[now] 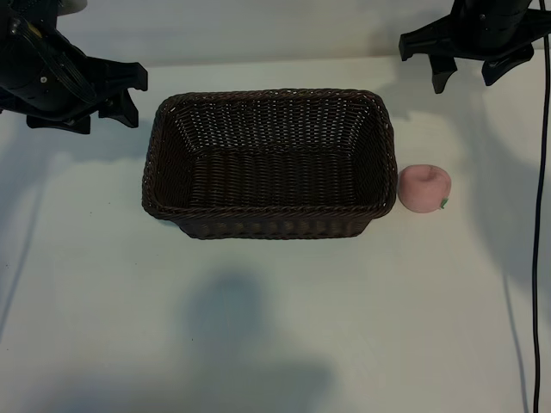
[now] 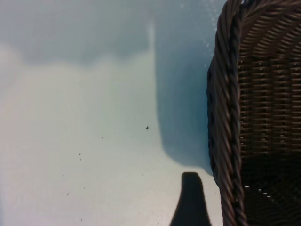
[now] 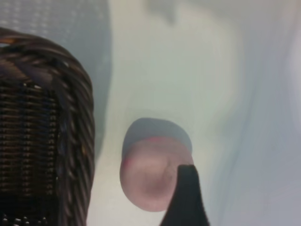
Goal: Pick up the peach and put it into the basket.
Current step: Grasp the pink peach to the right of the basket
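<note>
The right pincer [image 1: 470, 73] hangs wide open and empty at the desk's [image 1: 275, 327] far right corner, above and behind the peach [image 1: 424, 188], which sits just beside the basket's [image 1: 269, 215] right end. The left pincer [image 1: 129, 95], open and empty, hovers off the basket's left.

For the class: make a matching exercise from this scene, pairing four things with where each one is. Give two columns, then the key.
1. peach
2. basket
3. left pincer
4. right pincer

A. table's middle
B. far right corner, raised, above the peach
C. on the table, just right of the basket
D. far left, beside the basket's corner

Pairs: 1-C, 2-A, 3-D, 4-B
</note>
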You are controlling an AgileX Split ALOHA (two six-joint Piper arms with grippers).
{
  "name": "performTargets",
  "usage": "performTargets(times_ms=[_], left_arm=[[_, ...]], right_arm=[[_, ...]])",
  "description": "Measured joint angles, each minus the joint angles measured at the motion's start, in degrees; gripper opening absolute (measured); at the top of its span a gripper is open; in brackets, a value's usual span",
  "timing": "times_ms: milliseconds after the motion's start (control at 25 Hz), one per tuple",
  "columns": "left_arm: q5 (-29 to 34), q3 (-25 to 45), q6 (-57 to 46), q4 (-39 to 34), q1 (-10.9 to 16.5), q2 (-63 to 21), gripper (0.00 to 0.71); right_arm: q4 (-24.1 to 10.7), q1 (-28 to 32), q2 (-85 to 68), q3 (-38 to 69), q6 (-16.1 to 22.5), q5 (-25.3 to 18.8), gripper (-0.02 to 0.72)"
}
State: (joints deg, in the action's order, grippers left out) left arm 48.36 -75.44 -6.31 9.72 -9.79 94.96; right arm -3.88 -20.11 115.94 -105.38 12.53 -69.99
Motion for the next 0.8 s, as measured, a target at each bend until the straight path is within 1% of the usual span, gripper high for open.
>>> performTargets(times_ms=[120,240,320,440,560,640,800], left_arm=[[-0.1,0.0,0.0,0.0,0.0,0.0,0.531],[-0.2,0.0,0.0,-0.2,0.0,0.0,0.531],[-0.4,0.0,0.0,-0.8,0.0,0.0,0.531],[-0.5,0.0,0.0,-1.8,0.0,0.0,0.531],[-0.5,0.0,0.0,-2.1,0.0,0.0,0.531],[-0.5,0.0,0.0,-2.2,0.0,0.0,0.531],[-0.5,0.0,0.0,-2.2,0.0,0.0,0.531]], right_arm=[[-0.2,0.0,-0.1,1.1,0.4,0.1,0.560],[-0.2,0.0,-0.5,5.2,1.2,0.3,0.560],[-0.2,0.0,-0.7,8.5,1.6,1.5,0.560],[-0.1,0.0,-1.2,12.7,2.5,5.1,0.560],[0.1,0.0,-2.3,17.0,3.2,9.9,0.560],[1.0,0.0,-2.9,20.1,3.4,13.7,0.560],[3.9,0.0,-3.4,24.7,3.4,19.5,0.560]])
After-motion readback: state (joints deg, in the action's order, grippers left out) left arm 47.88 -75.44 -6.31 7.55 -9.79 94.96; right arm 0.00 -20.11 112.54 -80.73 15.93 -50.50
